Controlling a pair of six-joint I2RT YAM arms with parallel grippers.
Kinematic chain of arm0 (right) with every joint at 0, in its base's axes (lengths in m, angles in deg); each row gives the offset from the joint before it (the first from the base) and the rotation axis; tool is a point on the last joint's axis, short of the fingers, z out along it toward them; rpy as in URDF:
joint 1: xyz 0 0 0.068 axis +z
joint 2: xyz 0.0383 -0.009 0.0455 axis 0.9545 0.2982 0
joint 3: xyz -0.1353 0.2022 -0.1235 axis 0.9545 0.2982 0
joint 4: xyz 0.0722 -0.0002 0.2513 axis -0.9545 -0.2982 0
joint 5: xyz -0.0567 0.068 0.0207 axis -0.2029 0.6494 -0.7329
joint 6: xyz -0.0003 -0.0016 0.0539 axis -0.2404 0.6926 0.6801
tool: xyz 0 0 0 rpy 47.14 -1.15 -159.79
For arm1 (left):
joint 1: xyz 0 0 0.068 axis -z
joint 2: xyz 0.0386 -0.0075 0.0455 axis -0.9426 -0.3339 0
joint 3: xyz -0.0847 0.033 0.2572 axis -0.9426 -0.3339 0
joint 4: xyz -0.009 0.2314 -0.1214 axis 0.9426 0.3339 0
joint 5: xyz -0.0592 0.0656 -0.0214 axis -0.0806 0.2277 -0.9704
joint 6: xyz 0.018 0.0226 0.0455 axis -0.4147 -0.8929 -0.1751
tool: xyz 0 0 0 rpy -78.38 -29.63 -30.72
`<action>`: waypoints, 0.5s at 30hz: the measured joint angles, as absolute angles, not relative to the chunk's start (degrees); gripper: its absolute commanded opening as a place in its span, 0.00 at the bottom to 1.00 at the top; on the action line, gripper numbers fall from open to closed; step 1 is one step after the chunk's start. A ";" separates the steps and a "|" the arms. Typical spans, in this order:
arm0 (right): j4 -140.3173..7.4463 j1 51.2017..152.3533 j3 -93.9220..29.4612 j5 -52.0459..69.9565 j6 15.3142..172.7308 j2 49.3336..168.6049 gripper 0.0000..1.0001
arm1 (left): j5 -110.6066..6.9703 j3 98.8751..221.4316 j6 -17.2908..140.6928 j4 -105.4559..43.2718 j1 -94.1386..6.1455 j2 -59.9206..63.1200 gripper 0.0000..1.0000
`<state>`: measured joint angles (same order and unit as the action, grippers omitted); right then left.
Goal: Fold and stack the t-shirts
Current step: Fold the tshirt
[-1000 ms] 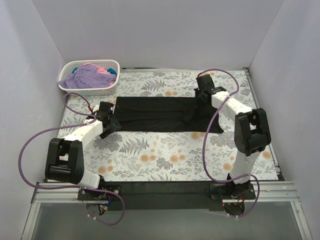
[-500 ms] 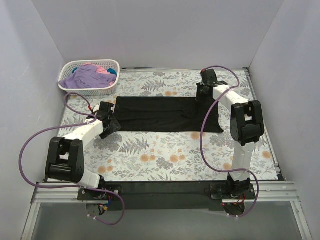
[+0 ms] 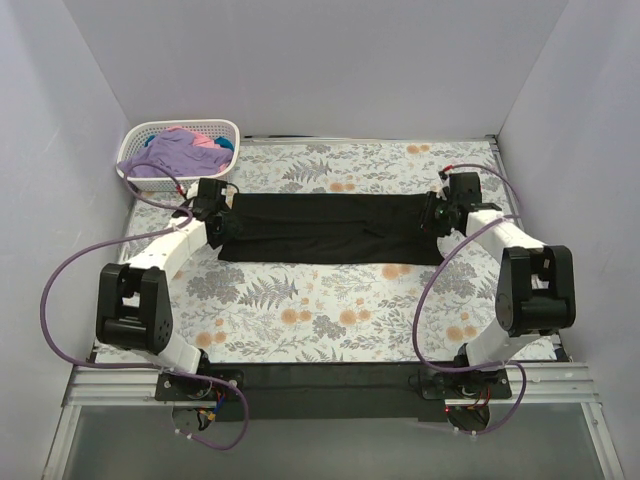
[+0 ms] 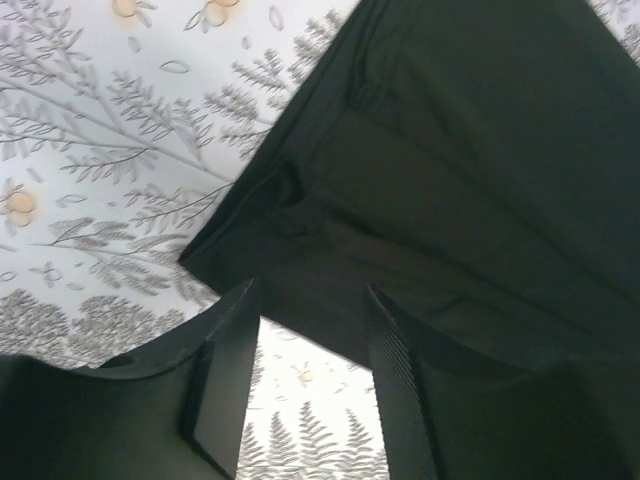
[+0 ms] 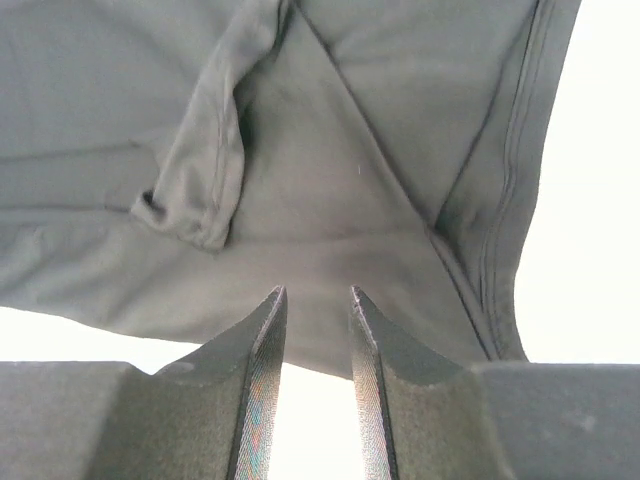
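The black t-shirt [image 3: 320, 228] lies flat as a long folded strip across the floral table. My left gripper [image 3: 214, 218] is at its left end, low over the cloth. In the left wrist view the gripper [image 4: 310, 325] is open and empty, and the shirt's edge [image 4: 480, 150] runs just past the fingertips. My right gripper [image 3: 432, 213] is at the shirt's right end. In the right wrist view the gripper [image 5: 317, 300] is open by a narrow gap and holds nothing, with the shirt's edge and a folded sleeve [image 5: 195, 190] just ahead.
A white lattice basket [image 3: 180, 183] stands at the far left corner, just behind the left gripper. It holds a lavender-purple shirt [image 3: 168, 156] and a pink one [image 3: 207, 146]. Grey walls close in the table on three sides.
The left gripper has moved from the shirt's near-left corner up to its left end. The right arm has swung from the far right corner out to the right end. The shirt now lies straighter.
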<state>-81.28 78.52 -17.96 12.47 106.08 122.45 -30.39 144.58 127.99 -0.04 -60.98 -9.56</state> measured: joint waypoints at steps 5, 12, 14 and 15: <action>-76.74 77.45 -9.68 16.08 106.45 118.78 0.37 | -32.16 149.09 129.76 -0.21 -60.98 -15.02 0.33; -75.32 77.12 -6.00 18.75 106.39 116.81 0.37 | -33.10 150.92 133.23 2.63 -60.93 -19.00 0.46; -74.62 76.90 -5.85 19.40 106.30 116.05 0.37 | -33.23 150.92 134.43 2.39 -60.93 -19.00 0.51; -74.33 76.81 -5.83 19.66 106.28 115.81 0.37 | -33.40 150.83 134.98 2.23 -60.93 -19.00 0.54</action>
